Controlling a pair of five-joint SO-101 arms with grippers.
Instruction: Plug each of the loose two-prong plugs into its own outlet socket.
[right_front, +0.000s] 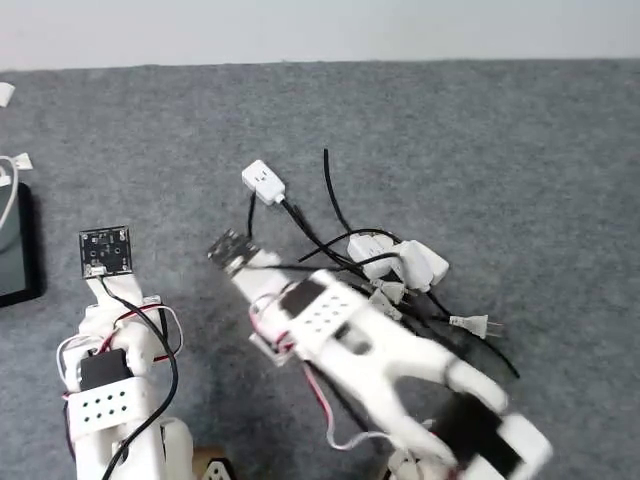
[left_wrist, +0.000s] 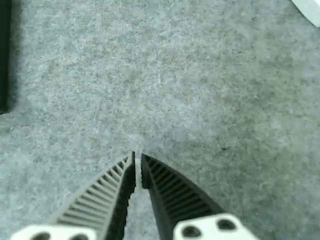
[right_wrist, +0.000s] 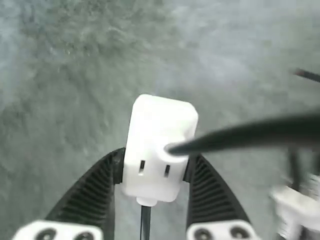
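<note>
- Right wrist view: the right gripper (right_wrist: 156, 156) is closed on a white outlet socket (right_wrist: 160, 135), one finger against each side, with the slots facing the camera and a black cord (right_wrist: 250, 135) crossing in front.
- High view: a loose two-prong plug (right_front: 470, 323) lies on the grey mat (right_front: 500, 150) beside a tangle of cords (right_front: 330, 235).
- Left gripper (left_wrist: 137, 161) is closed and empty, just above the mat.
</note>
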